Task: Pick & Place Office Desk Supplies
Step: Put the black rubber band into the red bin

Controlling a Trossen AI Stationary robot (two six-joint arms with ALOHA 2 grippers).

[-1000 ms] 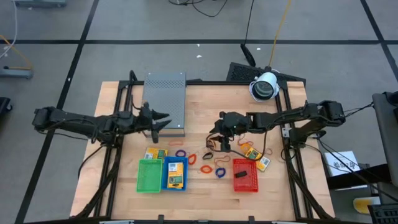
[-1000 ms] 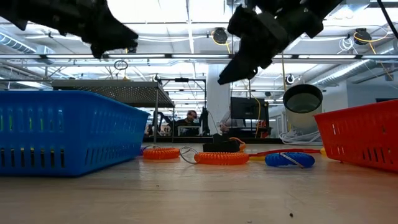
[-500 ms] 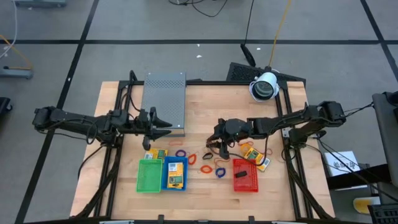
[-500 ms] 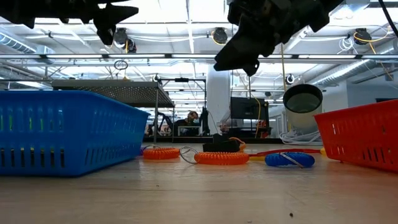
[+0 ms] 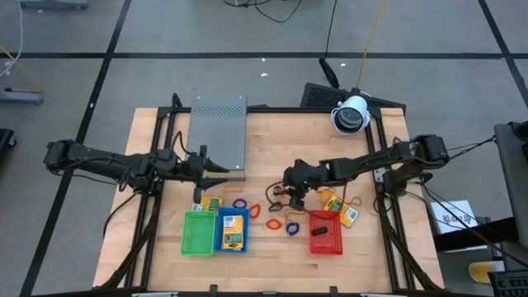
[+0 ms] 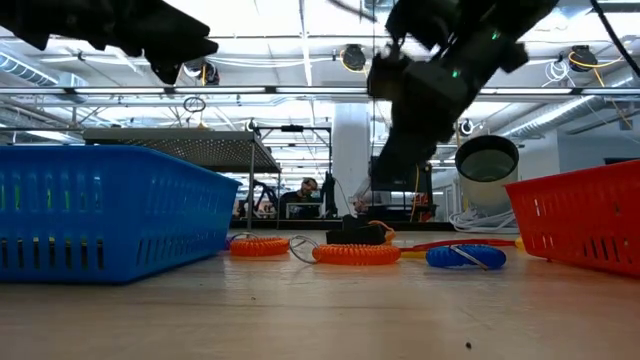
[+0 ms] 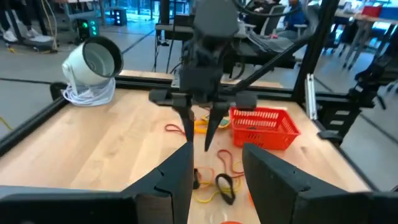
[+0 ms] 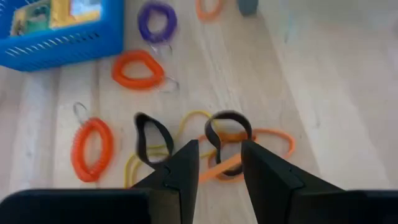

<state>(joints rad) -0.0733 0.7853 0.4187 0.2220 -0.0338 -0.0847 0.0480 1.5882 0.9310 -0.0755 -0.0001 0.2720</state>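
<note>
My right gripper (image 5: 294, 195) hangs open, pointing down over a cluster of rubber-band loops (image 5: 276, 213) at the table's middle. In the right wrist view its fingers (image 8: 180, 177) have nothing between them; under them lie two black loops (image 8: 154, 138), orange coiled loops (image 8: 138, 68), a purple one (image 8: 157, 14) and tangled yellow and orange bands (image 8: 261, 140). Yellow packets (image 5: 334, 202) lie by the green basket (image 5: 206, 203) and right of the gripper. My left gripper (image 5: 221, 169) waits open and empty beside the grey box (image 5: 219, 132).
Green (image 5: 198, 233), blue (image 5: 232, 231) and red (image 5: 326, 233) baskets stand in a row near the front edge; the blue one holds a packet. A white lamp-like object (image 5: 351, 115) sits at the back right. People sit in the room behind the table.
The right gripper has swung a little toward the front and dropped closer over the loops, its fingers narrowing slightly. The left arm has shifted a little sideways at the same height.
</note>
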